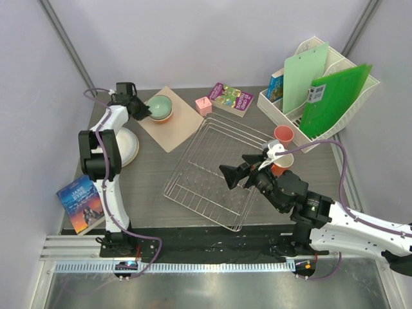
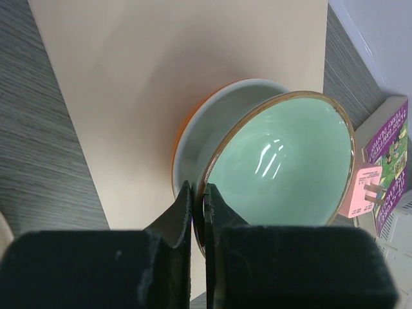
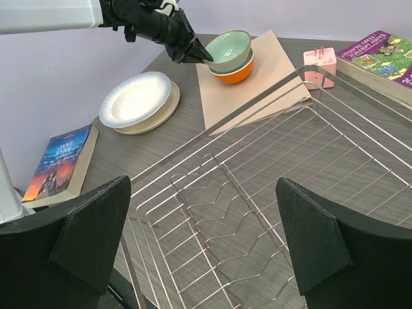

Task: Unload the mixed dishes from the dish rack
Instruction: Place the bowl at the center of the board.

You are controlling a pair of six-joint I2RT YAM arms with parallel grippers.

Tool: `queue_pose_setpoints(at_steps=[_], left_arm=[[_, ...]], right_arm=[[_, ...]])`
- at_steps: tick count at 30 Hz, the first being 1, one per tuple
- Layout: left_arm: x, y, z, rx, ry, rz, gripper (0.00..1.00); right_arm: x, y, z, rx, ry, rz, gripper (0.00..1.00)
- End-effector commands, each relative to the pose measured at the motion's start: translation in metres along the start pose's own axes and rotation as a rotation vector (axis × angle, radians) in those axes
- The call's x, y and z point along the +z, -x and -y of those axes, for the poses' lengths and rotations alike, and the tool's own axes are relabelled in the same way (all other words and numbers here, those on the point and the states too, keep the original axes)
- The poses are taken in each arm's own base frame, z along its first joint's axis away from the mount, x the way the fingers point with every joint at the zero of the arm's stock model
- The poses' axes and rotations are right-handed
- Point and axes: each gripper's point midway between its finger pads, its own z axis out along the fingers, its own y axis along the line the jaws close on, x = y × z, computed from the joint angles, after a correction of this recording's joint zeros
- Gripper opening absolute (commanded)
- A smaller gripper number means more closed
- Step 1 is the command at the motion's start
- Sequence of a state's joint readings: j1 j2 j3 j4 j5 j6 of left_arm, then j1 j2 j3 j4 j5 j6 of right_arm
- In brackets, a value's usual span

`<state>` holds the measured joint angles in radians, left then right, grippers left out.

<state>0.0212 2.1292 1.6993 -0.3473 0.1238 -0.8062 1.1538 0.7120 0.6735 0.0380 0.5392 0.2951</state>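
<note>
- My left claw (image 2: 198, 193) is pinched narrow on the near rim of the mint-green bowl (image 2: 283, 167), with one finger inside the bowl and one outside.
- The mint-green bowl is held tilted over the orange bowl (image 3: 235, 69). From the left wrist I see only a sliver of orange under it.
- The orange bowl rests on a beige mat (image 1: 172, 129) at the far left of the counter (image 1: 148, 174), just beyond the far-left corner of the dish rack (image 1: 212, 170).
- My right claw (image 3: 203, 183) is spread wide and grips nothing. It hangs over the right part of the dish rack, and the wire grid shows between its fingers.
- The stack of plates (image 1: 125, 147) lies on the counter left of the rack, near the mat.
- The pink cup (image 1: 284, 134) stands upright on the counter just past the rack's right side. The orange cup (image 1: 282, 167) is beside it, nearer to me and partly hidden by my right arm.
- A pink block (image 1: 203, 105) and a purple book (image 1: 230, 98) lie beyond the rack's far edge.
- A white file organizer (image 1: 322, 96) holding green boards stands at the far right.
- A blue paperback (image 1: 80, 203) lies at the near left edge of the counter.
</note>
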Motion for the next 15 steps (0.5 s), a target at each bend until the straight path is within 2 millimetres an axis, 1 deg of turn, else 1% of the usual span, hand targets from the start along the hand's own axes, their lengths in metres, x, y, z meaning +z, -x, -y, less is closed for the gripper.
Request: queue_pose_setpoints(at_steps=[1,2,3,4,5,7,8,11,12,14,15], left_arm=[[-0.016,0.032,0.026,0.000,-0.099,0.088,0.08],[-0.018,0.034,0.026,-0.004,-0.103,0.089,0.14],[-0.018,0.034,0.025,-0.006,-0.101,0.088,0.25],[-0.019,0.036,0.027,-0.005,-0.108,0.093,0.31],[-0.023,0.039,0.029,-0.005,-0.111,0.098,0.42],[-0.026,0.043,0.032,-0.005,-0.119,0.105,0.50],[-0.030,0.045,0.035,-0.003,-0.125,0.110,0.56],[-0.039,0.055,0.043,-0.001,-0.139,0.128,0.64],[-0.049,0.061,0.049,0.001,-0.153,0.142,0.65],[-0.060,0.068,0.054,-0.003,-0.166,0.163,0.69],[-0.077,0.076,0.063,0.001,-0.184,0.195,0.70]], right_arm=[[0.001,0.014,-0.002,0.052,0.004,0.053,1.00],[0.000,0.015,-0.002,0.054,0.006,0.057,1.00],[0.001,0.014,0.000,0.051,0.000,0.056,1.00],[0.000,0.015,0.000,0.052,0.001,0.059,1.00],[0.000,0.016,0.000,0.053,0.002,0.060,1.00],[0.000,0.015,0.000,0.051,0.004,0.058,1.00],[0.001,0.015,0.001,0.054,0.001,0.058,1.00],[0.001,0.014,0.001,0.058,0.001,0.056,1.00],[0.001,0.013,0.001,0.061,0.000,0.055,1.00],[0.000,0.014,0.001,0.065,0.001,0.058,1.00],[0.000,0.014,0.000,0.067,0.002,0.056,1.00]])
